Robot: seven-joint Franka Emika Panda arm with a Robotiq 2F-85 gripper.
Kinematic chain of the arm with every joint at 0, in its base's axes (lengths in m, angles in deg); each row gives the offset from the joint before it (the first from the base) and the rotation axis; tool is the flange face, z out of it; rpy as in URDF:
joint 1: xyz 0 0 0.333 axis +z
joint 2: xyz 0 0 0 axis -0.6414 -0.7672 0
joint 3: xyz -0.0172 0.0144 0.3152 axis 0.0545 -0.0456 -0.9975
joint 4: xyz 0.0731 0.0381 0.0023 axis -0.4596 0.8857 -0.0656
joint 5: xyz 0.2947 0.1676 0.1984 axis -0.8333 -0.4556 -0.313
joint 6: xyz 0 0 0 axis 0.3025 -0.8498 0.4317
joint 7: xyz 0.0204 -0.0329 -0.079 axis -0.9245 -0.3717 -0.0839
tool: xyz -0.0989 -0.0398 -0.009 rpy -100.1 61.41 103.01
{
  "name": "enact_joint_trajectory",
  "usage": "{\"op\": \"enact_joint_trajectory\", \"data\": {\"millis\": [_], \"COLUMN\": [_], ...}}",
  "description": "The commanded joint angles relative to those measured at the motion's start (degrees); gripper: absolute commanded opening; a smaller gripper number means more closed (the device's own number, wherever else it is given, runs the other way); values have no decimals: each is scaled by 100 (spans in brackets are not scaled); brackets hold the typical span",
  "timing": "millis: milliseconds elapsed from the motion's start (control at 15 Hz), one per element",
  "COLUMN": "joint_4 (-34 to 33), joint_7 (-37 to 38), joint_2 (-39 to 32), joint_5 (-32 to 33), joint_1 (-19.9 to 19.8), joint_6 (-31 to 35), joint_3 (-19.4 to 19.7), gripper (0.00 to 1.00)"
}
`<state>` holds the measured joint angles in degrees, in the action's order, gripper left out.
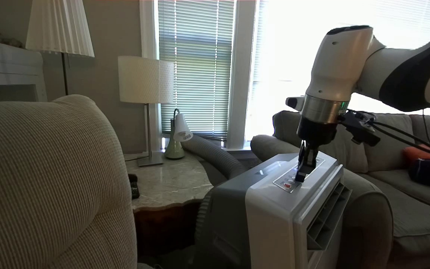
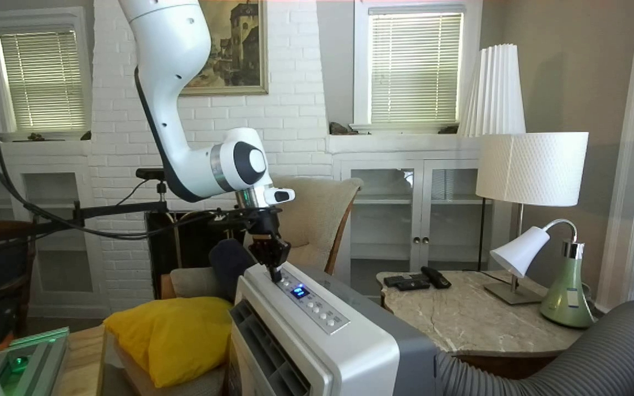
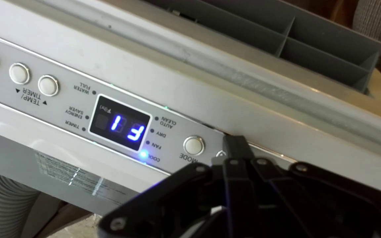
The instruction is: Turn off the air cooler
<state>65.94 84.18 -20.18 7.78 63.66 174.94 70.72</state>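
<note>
Beside the closed, empty end effector [image 3: 237,145], the orange button [image 1: 287,185] on the air cooler [image 1: 273,216] is likely needing a straight push.

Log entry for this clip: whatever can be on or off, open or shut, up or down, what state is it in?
Air cooler: on
Display: lit blue
COOL light: lit
FAN light: unlit
DRY light: unlit
Vent: open
Gripper: shut, at the panel, contact unclear
Cabinet doors: shut
Blinds: lowered
Green lamp: head bent down, no glow visible
Table lamp: can't tell whether lit
</note>
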Motion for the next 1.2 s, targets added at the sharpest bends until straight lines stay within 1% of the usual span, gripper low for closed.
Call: {"op": "enact_joint_trajectory", "data": {"millis": [0,333,867,933,1000,1133], "joint_4": [-141,164,587,636,678,741], "joint_7": [79,-208,-523,-523,-534,-495], "joint_2": [-211,201,970,1070,1152,1320], "joint_5": [208,-6,-98,-75,-63,-43], "joint_1": [68,-42,-107,-99,-94,-76], "joint_6": [79,77,-157,-205,-234,-330], "joint_3": [107,-31,-45,-31,-24,-5], "gripper": [0,0,0,7,28,40]}}
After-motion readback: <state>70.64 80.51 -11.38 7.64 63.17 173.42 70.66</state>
